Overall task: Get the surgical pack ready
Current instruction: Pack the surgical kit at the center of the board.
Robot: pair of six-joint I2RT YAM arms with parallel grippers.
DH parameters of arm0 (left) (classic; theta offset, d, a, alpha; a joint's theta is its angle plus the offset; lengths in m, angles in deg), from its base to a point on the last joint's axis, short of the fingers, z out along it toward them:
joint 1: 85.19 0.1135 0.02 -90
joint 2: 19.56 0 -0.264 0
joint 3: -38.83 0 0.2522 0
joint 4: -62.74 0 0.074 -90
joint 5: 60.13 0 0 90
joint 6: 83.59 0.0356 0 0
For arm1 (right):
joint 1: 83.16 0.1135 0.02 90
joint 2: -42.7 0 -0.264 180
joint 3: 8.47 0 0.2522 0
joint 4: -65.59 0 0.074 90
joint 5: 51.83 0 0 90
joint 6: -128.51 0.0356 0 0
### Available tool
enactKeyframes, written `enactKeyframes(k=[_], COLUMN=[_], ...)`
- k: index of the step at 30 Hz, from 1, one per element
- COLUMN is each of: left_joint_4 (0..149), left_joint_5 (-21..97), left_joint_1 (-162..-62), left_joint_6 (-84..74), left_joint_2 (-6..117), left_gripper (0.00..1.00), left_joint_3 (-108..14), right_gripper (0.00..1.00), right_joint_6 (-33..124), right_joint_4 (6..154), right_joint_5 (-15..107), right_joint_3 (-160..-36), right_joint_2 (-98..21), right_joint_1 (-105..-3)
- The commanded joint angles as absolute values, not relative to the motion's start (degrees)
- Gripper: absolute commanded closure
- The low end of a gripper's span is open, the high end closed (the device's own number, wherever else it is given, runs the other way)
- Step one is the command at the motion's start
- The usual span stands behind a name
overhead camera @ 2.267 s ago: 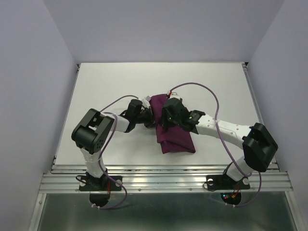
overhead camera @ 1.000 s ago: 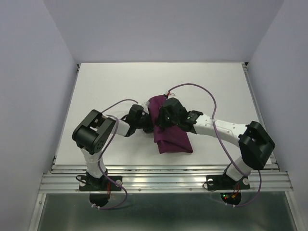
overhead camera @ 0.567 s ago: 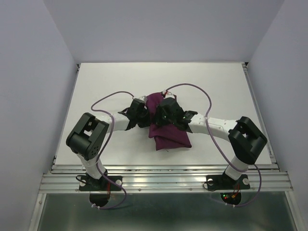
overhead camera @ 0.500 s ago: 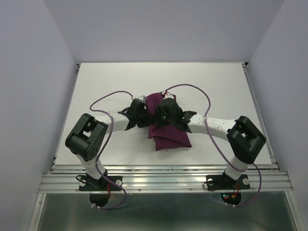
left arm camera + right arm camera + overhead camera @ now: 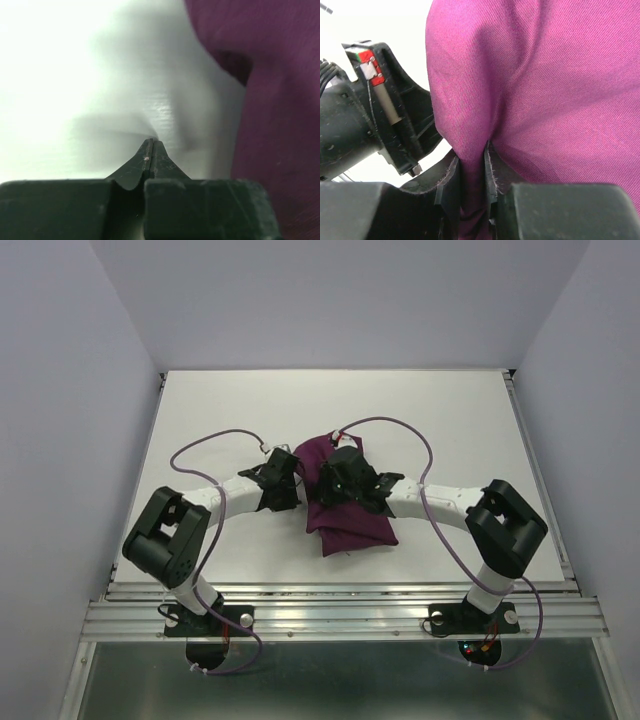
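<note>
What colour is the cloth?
The cloth is plain plum purple, no pattern; the right wrist view shows it best.

A white matte counter [image 5: 230, 410] sits boxed in by plain pale lavender walls: a far wall [image 5: 340, 300], a left wall [image 5: 60, 440] and a right wall [image 5: 600, 390]. A ribbed aluminium rail [image 5: 340, 618] runs along its near edge, with a dull grey-green surface [image 5: 350, 685] nearer still. The light is soft and even.
</note>
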State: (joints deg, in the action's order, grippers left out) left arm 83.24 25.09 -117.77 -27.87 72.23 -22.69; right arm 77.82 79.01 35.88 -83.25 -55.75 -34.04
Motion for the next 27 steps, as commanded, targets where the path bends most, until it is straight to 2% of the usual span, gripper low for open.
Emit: enactKeyframes(k=[1, 11, 14, 15, 17, 19, 21, 24, 25, 27], left_joint_4=[91.3, 96.7, 93.9, 93.6, 92.9, 92.5, 91.1, 88.7, 88.0, 86.4], left_joint_5=[23.5, 21.7, 23.8, 24.4, 26.3, 28.0, 29.8, 36.9, 38.7, 42.0], left_joint_1=[-117.8, -114.5, -113.8, -113.5, -113.5, -113.5, -113.5, -113.4, -113.4, -113.5], left_joint_6=[-26.3, -25.0, -24.5, -24.5, -24.4, -24.1, -23.7, -22.9, -22.9, -24.3], left_joint_2=[68.9, 58.1, 56.6, 56.5, 56.6, 57.1, 57.2, 57.3, 57.3, 57.1], left_gripper=[1.00, 1.00, 1.00, 1.00, 1.00, 1.00, 1.00, 1.00, 1.00, 1.00], left_joint_3=[-22.3, -25.6, -25.9, -26.3, -26.9, -27.8, -28.0, -27.1, -26.5, -23.8], right_gripper=[0.99, 0.99, 0.67, 0.62, 0.43, 0.32, 0.26, 0.25, 0.26, 0.34], right_joint_6=[80.3, 78.6, 78.2, 78.1, 77.7, 76.8, 76.3, 76.0, 76.0, 76.4], right_joint_4=[74.7, 74.3, 74.6, 74.9, 75.5, 77.1, 78.2, 79.3, 79.3, 81.5], right_joint_5=[39.0, 42.1, 43.9, 44.3, 44.1, 42.8, 41.9, 41.0, 40.9, 41.1], right_joint_3=[-85.3, -87.9, -89.9, -90.9, -91.2, -91.3, -90.5, -87.4, -87.4, -84.5], right_joint_2=[-56.1, -60.8, -62.8, -62.9, -62.5, -60.6, -57.6, -52.2, -50.9, -48.5], right_joint_1=[-33.7, -34.2, -34.2, -34.2, -34.2, -34.2, -34.2, -34.8, -34.8, -34.8])
